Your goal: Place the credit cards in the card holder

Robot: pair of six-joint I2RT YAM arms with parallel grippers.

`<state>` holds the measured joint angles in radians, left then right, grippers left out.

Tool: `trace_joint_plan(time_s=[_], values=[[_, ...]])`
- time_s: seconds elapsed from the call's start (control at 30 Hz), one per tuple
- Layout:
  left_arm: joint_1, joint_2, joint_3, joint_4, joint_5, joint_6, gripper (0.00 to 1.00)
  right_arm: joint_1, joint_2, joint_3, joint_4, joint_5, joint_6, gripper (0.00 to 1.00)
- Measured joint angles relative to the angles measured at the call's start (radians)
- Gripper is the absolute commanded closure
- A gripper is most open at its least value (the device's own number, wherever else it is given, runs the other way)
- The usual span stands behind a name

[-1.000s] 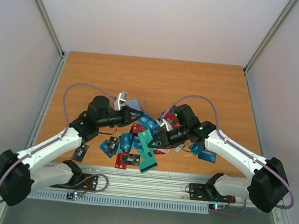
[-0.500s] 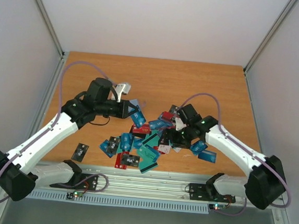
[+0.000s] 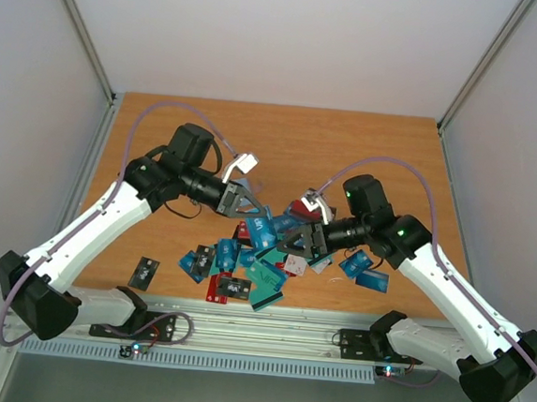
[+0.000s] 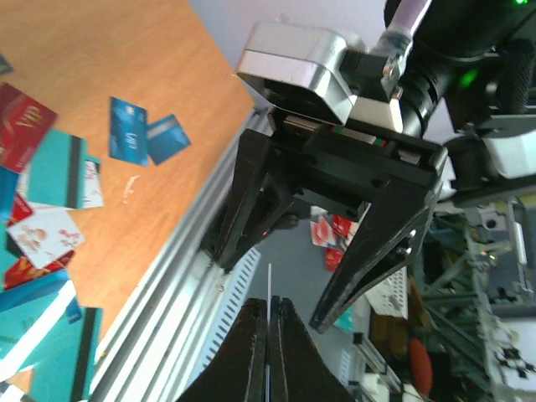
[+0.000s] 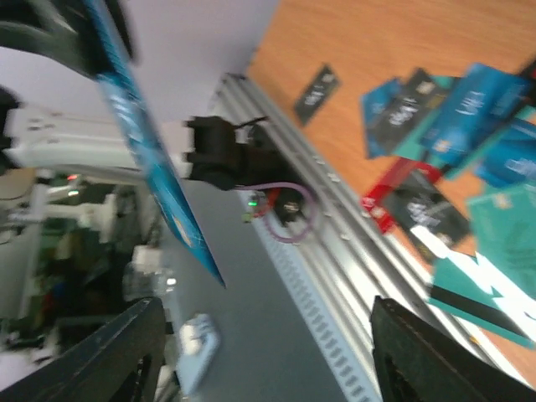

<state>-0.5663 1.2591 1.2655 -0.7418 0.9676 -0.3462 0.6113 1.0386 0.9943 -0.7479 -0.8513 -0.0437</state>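
step: seemingly an arm-to-arm hand-over | left fingers [image 4: 268, 339]: pinched shut on blue card [image 5: 155, 167], above counter [image 3: 283, 136] | right fingers [image 3: 301, 241]: spread wide, empty, facing it | other cards [image 3: 244, 265]: heaped on counter | wallet: not made out | next: probably calls for right fingers closing squarely on free edge

Table [image 3: 283, 136]: orange-brown wood grain, evenly lit. Walls [image 3: 283, 33]: plain white panels at the back and both sides. Metal struts [image 3: 81, 29] follow the wall corners. An aluminium rail [image 3: 267, 325] borders the near edge.
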Motion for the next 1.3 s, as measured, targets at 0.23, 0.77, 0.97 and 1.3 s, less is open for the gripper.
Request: trace_joint_plan(time_s=[0.23,0.77,0.97,1.3], values=[[-0.018,0.005,0.000,0.033,0.122,-0.032,1.00,0.000,-0.004,-0.027,0.220,-0.199,0.140,0.55],[-0.070,0.015,0.000,0.170,0.145,-0.137,0.76,-0.001,0.012,-0.057,0.538,-0.307,0.373,0.99],[-0.065,-0.006,-0.024,0.231,0.014,-0.190,0.32,0.000,0.013,-0.058,0.565,-0.268,0.412,0.99],[-0.028,-0.249,-0.307,0.605,-0.208,-0.505,0.38,0.000,0.020,-0.045,0.663,-0.111,0.510,0.99]])
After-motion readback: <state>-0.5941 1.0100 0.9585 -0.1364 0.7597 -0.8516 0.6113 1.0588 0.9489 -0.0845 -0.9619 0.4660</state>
